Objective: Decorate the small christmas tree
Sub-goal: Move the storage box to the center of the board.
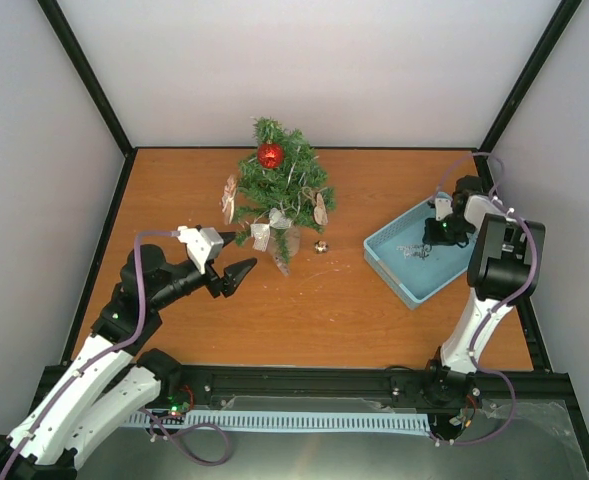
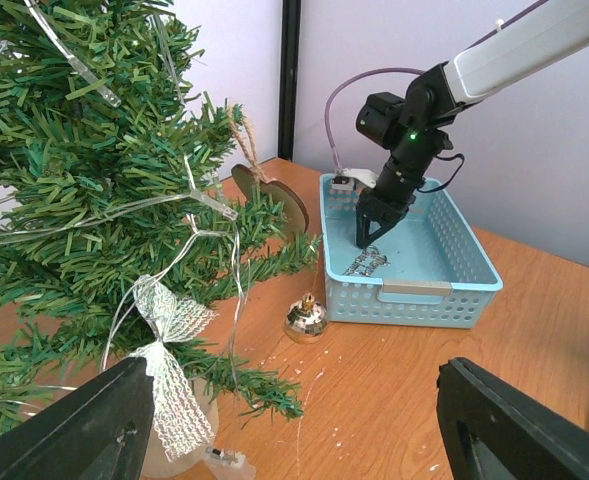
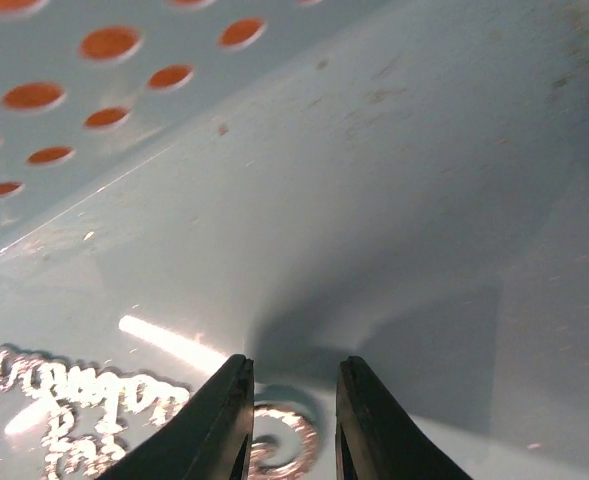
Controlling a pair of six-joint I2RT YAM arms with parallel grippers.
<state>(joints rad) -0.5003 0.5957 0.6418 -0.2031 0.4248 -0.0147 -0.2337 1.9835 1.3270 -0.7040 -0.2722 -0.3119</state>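
My right hand straddles the thin, likely brittle silver ornament in the basket right of the tree, and I cannot tell if it grips, so I'd pinch the curl gently; my left hand gapes open.

Top view: bright, even, diffuse light, no hard shadows. The basket barely shades the table. The small christmas tree, left of the basket, leaves only a faint dark patch at its foot. The black corner posts behind the basket splay outward from wide-lens distortion. Fine detail is soft.

Left wrist view: the basket is fairly sharp, and the walls behind it are tinted lilac. The left gripper sits nearer the lens than the basket, its fingers dark and blurred.

Right wrist view, inside the basket: there is a white glare streak on the floor. The silver ornament is blown out and smeared. The right gripper throws a soft grey shadow just beyond its fingers. The perforated wall is out of focus.
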